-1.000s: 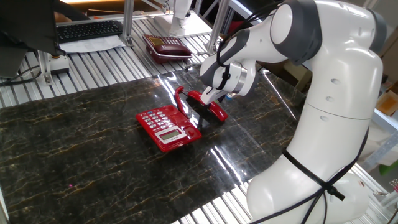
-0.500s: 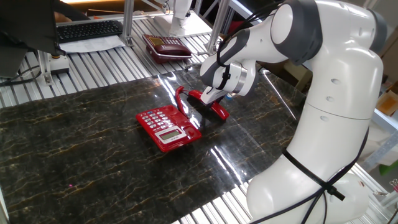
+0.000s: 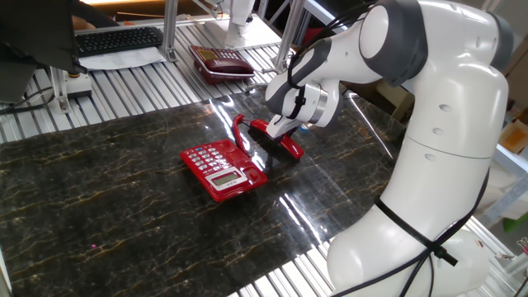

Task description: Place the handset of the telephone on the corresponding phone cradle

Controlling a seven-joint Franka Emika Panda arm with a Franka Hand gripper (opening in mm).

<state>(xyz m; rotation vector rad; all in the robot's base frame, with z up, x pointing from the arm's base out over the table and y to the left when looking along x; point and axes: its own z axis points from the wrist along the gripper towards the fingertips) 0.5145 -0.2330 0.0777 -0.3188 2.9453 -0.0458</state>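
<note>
Your end effector is down low over the handset. Its fingers sit on both sides of the middle of the handset and look shut on it. The view is small, so you cannot see the fingertips well.

The handset is bright red and shiny. It is tilted, with one end up near the end effector and the other end down to the right. You cannot tell if that low end touches the desk or floats just above it. A red cord curls from the handset back to the phone.

The phone is bright red too. It sits flat on the dark, shiny desk, just to the left of the handset. You see its white buttons on top and a small grey screen near its front edge. The cradle is the long strip down the right side of the phone. The handset is not on it. The handset is beside it, to the right and a bit further back.

The big white arm bends in from the right side. Further back, on the metal slats, you see a darker red phone. A black keyboard lies at the back on the left.
</note>
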